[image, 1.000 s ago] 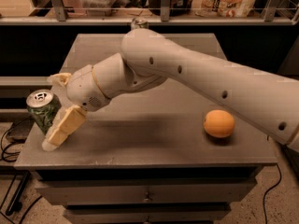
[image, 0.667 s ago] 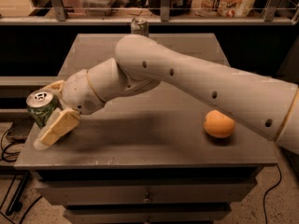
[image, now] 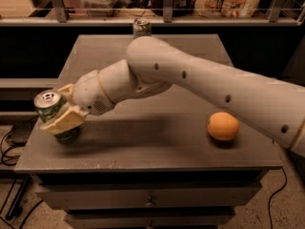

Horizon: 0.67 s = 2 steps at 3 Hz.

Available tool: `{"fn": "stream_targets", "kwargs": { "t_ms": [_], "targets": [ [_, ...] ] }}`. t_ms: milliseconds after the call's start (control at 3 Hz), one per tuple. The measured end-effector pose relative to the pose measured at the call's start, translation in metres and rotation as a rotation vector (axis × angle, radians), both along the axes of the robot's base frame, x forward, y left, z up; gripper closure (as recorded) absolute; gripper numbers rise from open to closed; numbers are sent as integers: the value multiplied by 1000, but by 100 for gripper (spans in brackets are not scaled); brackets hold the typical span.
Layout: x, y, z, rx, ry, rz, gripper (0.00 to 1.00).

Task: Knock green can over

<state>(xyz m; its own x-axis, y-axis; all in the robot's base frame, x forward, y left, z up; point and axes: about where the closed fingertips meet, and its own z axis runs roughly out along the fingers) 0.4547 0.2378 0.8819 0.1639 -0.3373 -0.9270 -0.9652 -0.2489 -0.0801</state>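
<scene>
The pale arm [image: 200,85] is reaching across the grey worktop [image: 157,147] from the right, ending in the tool [image: 56,109] at the worktop's left side; the tool is closed, its fingers [image: 64,120] gripping the green can [image: 49,104]; the near finger is lying across the can's front, touching it, and the far finger is showing behind the can; the can is leaning, its silver top tipping away from the tool's wrist toward the worktop's left edge, its base sitting just inside that edge; left of the tool the surface is ending almost at once; right of the tool bare worktop is stretching toward an orange [image: 223,126], well apart; another can [image: 141,27] is standing well beyond the tool at the far edge.
</scene>
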Motion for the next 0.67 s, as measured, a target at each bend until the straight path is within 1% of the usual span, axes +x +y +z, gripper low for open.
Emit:
{"fn": "stream_targets", "kwargs": {
  "t_ms": [333, 667],
  "targets": [
    [9, -16, 5, -13, -18, -38, 100],
    [16, -26, 30, -59, -75, -51, 90]
  ]
}}
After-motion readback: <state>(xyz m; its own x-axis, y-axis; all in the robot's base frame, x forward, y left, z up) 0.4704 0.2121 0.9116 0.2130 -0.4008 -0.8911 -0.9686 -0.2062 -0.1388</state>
